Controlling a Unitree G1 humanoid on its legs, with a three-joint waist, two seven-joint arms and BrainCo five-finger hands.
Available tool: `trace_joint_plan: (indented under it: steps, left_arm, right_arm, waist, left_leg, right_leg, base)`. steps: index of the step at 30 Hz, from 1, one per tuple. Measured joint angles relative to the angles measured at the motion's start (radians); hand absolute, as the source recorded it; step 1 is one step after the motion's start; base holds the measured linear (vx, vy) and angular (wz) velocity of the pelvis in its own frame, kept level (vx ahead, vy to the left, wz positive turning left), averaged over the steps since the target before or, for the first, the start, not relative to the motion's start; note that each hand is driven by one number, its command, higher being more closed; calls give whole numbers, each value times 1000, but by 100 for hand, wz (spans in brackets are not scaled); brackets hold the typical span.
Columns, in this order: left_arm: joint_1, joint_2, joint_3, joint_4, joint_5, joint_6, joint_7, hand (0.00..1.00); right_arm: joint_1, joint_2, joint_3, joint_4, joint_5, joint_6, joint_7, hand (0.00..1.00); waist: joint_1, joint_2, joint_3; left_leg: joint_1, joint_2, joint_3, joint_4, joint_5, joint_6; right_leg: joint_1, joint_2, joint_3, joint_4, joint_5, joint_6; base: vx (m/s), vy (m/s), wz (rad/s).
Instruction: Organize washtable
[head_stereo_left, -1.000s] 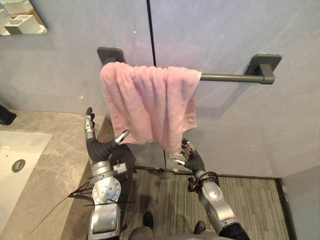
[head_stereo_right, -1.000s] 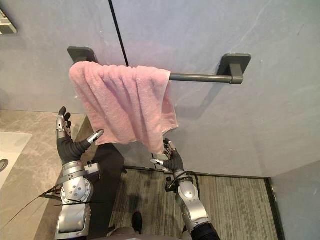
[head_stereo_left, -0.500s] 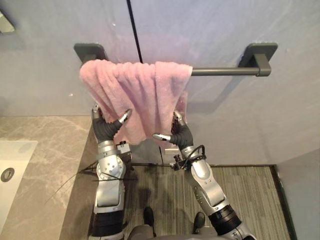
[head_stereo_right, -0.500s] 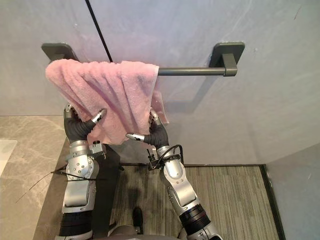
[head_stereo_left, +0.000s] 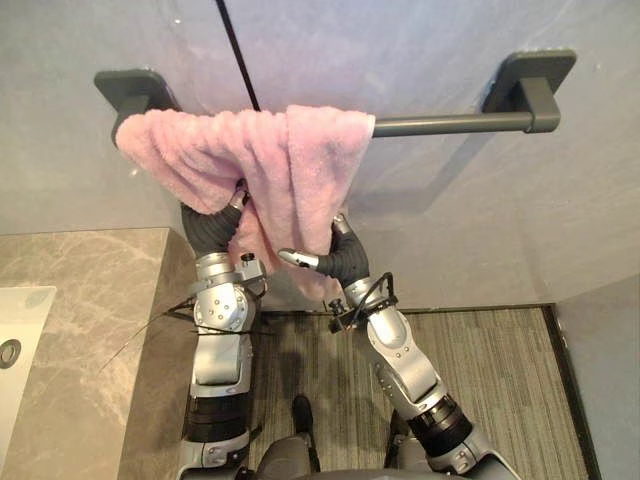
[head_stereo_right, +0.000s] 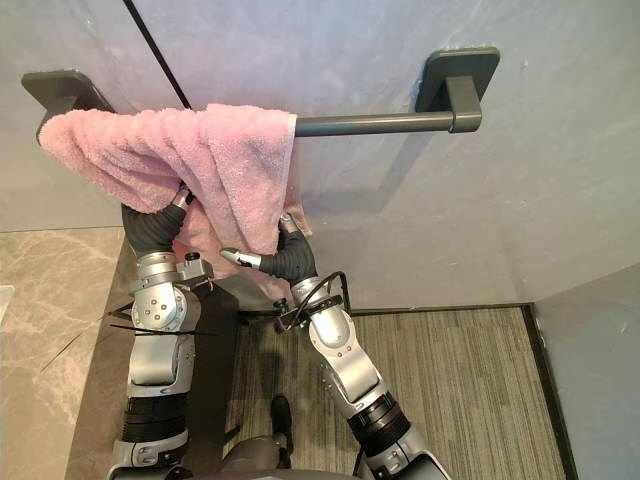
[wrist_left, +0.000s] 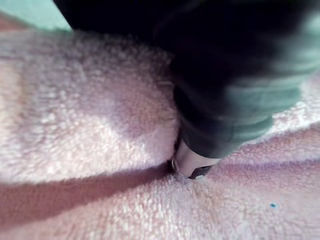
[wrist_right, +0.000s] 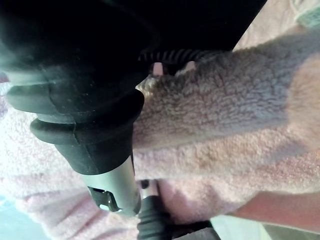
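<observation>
**We have both hands raised to the towel on its rail**

The pink towel (head_stereo_left: 300, 160) hangs bunched at the left end of the wall rail (head_stereo_left: 450, 123), well above the tabletop (head_stereo_left: 80, 300), so we judge the job is to spread or straighten it. Our left hand (head_stereo_left: 207, 228) is buried under the sagging left fold, and we cannot tell how its fingers are set. Our right hand (head_stereo_left: 345, 262) is at the towel's right edge, thumb spread wide and the visible fingers (head_stereo_left: 340, 222) straight against the cloth.
</observation>
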Motion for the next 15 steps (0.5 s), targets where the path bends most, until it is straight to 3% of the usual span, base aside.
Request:
trace_joint_plan:
  steps: [8, 15]
  left_arm:
    - [0, -1, -47, -7, 0, -1, -8, 100]
    - [4, -1, -116, -82, 0, -2, -54, 100]
  right_arm:
    - [-37, 0, -58, -9, -22, 0, -23, 100]
    - [-43, -1, -164, -126, -33, -8, -41, 100]
  waist:
    - [-1, 4, 3]
    - [-15, 4, 3]
  left_leg:
    - [7, 0, 1, 2, 0, 0]
    - [11, 1, 10, 2, 0, 0]
  right_leg:
    - [-5, -4, 2, 29, -11, -1]
    - [-11, -4, 14, 35, -12, -1]
  base:
    - [0, 0, 0]
    - [-1, 3, -6]
